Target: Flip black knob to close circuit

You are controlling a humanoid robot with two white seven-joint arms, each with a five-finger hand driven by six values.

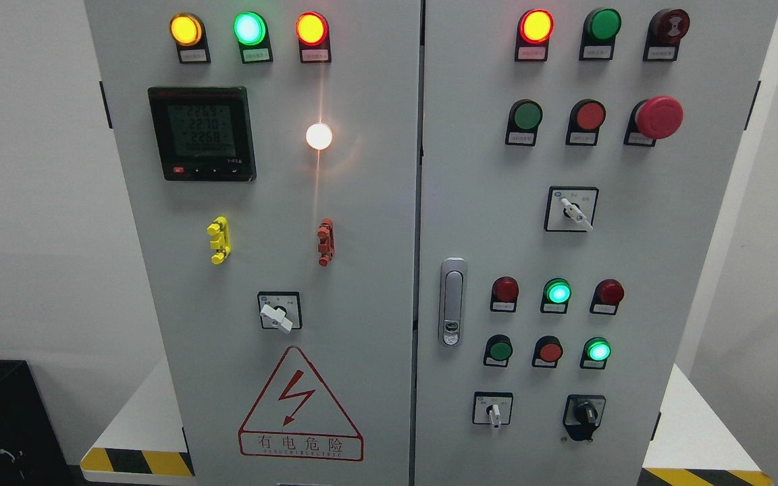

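A black rotary knob (585, 416) sits at the lower right of the right door of a grey electrical cabinet (375, 283), its pointer roughly upright. To its left is a small white-handled selector switch (494, 410). Neither of my hands nor arms shows in the head view.
The right door carries several lamps and push buttons, a red mushroom stop button (658, 117), a white selector (573, 210) and a metal door handle (452, 301). The left door has a meter (201, 133), lit lamps, a white selector (278, 314) and a red warning triangle (300, 408).
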